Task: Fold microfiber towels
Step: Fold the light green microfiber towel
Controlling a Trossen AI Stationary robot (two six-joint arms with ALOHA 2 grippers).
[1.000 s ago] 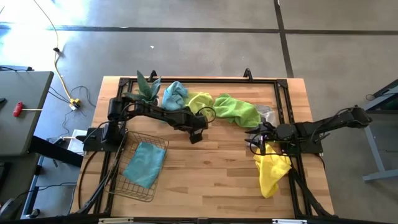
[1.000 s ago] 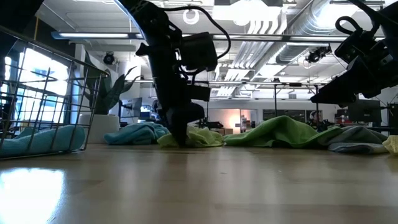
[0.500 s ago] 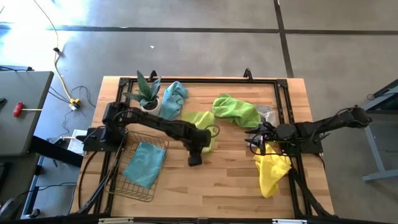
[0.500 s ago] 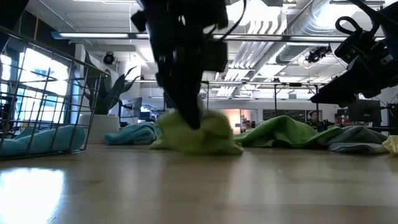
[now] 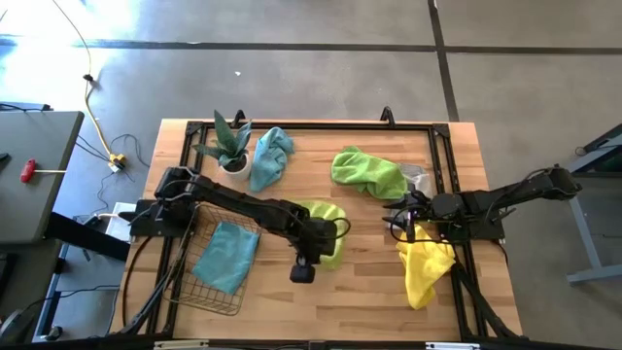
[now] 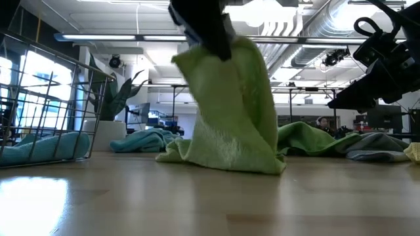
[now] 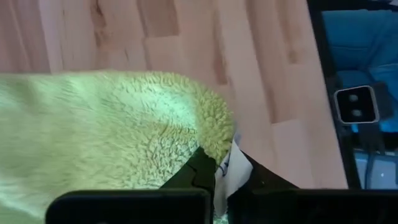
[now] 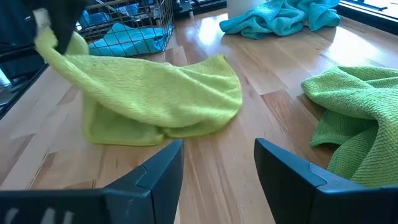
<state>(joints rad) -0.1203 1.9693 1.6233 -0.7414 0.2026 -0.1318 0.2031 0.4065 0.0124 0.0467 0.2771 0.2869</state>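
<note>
Since the earlier frame, lime-green towel (image 5: 325,223) has been dragged from the upper-centre pile down to centre frame of the high view; left gripper (image 5: 303,271) is clenched on one corner, lifting it while the rest trails on the table (image 5: 369,292). A small white tag shows by the pinched corner in the left wrist view; its print is unreadable. Second green towel (image 5: 367,172) lies upper centre-right, teal towel (image 5: 270,156) upper centre beside the potted plant (image 5: 226,146). Another teal towel (image 5: 226,255) sits in the wire basket (image 5: 199,292), lower left. Right gripper (image 5: 403,226), fingers spread, waits centre-right above the yellow towel (image 5: 425,270).
</note>
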